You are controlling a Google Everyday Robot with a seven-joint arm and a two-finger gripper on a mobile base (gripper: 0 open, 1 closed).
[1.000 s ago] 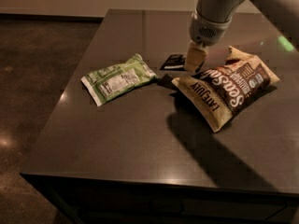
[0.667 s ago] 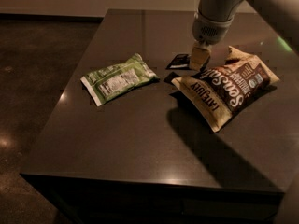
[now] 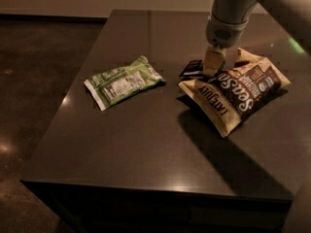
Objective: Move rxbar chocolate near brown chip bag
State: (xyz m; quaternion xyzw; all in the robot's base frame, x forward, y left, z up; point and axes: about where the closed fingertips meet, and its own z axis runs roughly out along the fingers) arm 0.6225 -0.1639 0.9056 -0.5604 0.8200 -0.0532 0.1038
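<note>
- The rxbar chocolate (image 3: pixel 191 69) lies flat on the dark table (image 3: pixel 146 144), toward the far side, just beside the upper left end of the brown chip bag (image 3: pixel 238 89). Its right end is hidden behind the gripper, so whether bar and bag touch cannot be told.
- Compared with a second ago, the bar sits further to the right. The strip of bare table between it and the chip bag has closed up.
- The gripper (image 3: pixel 213 64) comes down from the upper right and stands low over the table at the bar's right end, against the top edge of the chip bag. It too has shifted to the right along with the bar.
- Whether the gripper is clamped on the bar or has let it go cannot be told.
- The chip bag lies crinkled, its lettering facing up, where it was before. The robot arm's long shadow falls toward the near edge of the table.
- The green and white bag (image 3: pixel 124 80) lies well apart to the left of the bar and has not moved.
- By count there is one bar, one brown chip bag, one green and white bag, one gripper and one table.
</note>
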